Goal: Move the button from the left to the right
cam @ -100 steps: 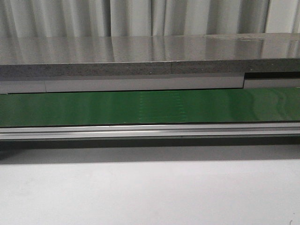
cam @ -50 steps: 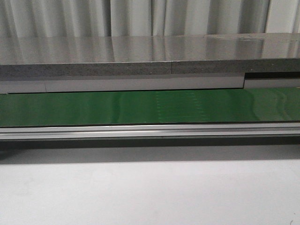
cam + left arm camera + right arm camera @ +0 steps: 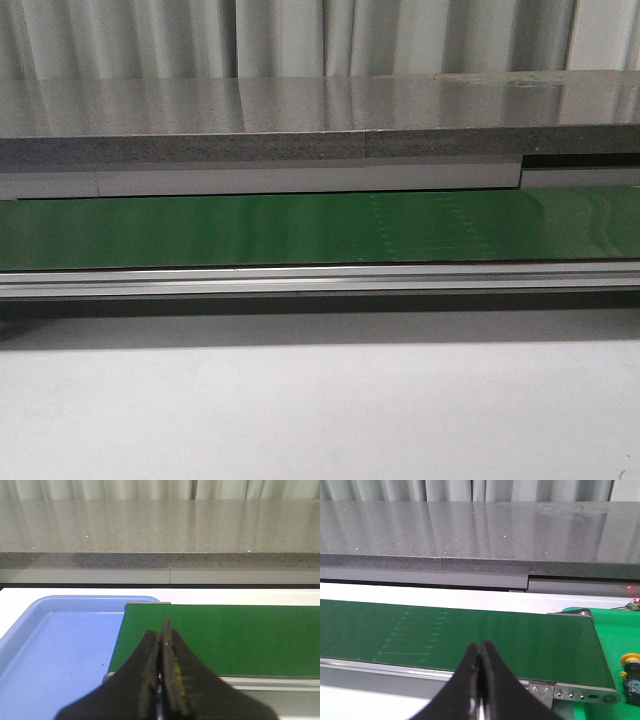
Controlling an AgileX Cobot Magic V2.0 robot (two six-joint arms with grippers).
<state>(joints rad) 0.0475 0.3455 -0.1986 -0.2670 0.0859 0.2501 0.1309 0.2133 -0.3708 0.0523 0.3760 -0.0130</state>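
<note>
Button (image 3: 630, 672) beside green belt (image 3: 470, 635)

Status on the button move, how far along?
Looks done: the button sits on the bright green surface past the conveyor belt end. Nothing in hand: left gripper and right gripper fingers are closed and empty. The blue tray is empty.

We're looking at pale pleated curtains (image 3: 300, 35) along the back, a long grey speckled stone counter (image 3: 300, 120) catching soft reflections beneath them, and a plain white tabletop (image 3: 320, 410) up front.
</note>
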